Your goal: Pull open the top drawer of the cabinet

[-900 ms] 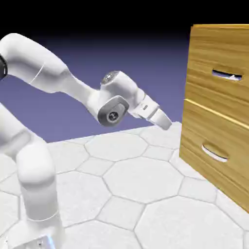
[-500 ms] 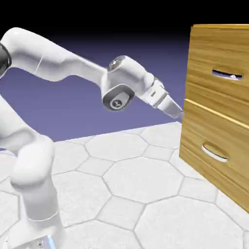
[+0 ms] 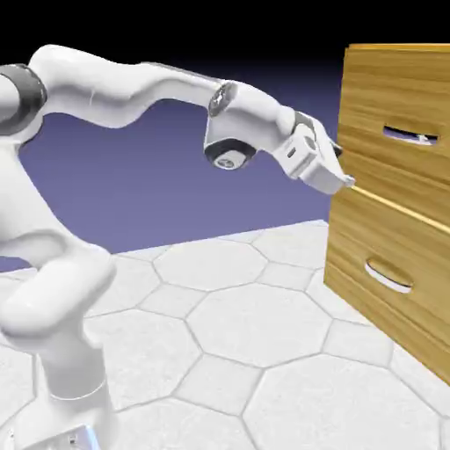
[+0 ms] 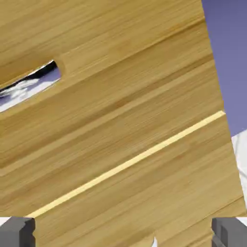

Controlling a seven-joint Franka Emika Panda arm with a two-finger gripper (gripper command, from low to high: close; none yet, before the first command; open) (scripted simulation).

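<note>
top drawer [image 3: 395, 114]: hard wood, likely slides stiffly | grab silver bar handle [image 4: 24, 87] | gripper [image 4: 123, 234]: spread wide, holding nothing

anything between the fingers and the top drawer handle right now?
No object. The gripper sits at the cabinet's near edge, and only bare drawer-front wood separates it from the top drawer's handle, up and to the right in the exterior view.
</note>
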